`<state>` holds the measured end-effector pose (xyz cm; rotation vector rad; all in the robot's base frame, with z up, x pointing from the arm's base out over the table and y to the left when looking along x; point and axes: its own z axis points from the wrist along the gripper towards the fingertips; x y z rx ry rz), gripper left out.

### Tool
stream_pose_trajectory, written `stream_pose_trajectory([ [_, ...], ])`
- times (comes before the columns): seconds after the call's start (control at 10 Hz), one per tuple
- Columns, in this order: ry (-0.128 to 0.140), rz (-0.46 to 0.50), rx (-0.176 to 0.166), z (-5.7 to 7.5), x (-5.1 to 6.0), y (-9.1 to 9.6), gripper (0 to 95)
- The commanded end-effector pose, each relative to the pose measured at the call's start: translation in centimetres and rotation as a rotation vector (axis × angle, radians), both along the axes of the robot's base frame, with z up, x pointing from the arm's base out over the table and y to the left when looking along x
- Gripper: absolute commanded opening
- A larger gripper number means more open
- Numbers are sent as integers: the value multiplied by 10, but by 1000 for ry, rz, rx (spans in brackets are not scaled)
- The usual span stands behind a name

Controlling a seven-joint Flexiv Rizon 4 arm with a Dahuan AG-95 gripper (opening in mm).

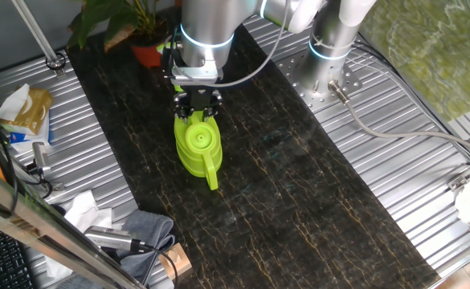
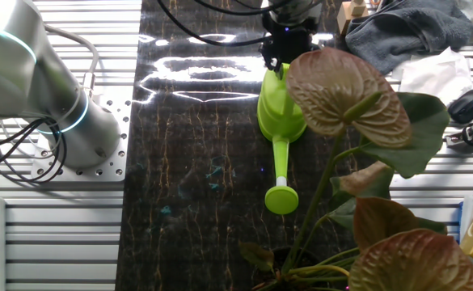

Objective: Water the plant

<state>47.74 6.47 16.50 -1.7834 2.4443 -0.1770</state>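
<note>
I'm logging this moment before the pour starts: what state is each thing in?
watering can: upright on the dark mat, not lifted, spout toward the plant.
end effector: down at the can's top, on its spout side; whether the fingers have closed on it cannot be told.
plant: upright in its orange-red pot at the mat's end, untouched.
grey cloth: crumpled beside the mat.

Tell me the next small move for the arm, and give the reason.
Probably close the gripper on the watering can and lift it. The fingers sit at the can's top, on its side toward the spout, the can stands on the dark mat, and the plant waits beyond it, apparently unwatered.
</note>
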Motion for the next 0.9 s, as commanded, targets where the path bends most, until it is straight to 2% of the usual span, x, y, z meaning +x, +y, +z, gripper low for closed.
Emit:
stream_pose_trajectory([
  [0.1, -1, 3, 2, -1, 0, 0, 380],
  [0.9, -1, -59, 24, -7, 3, -1, 380],
])
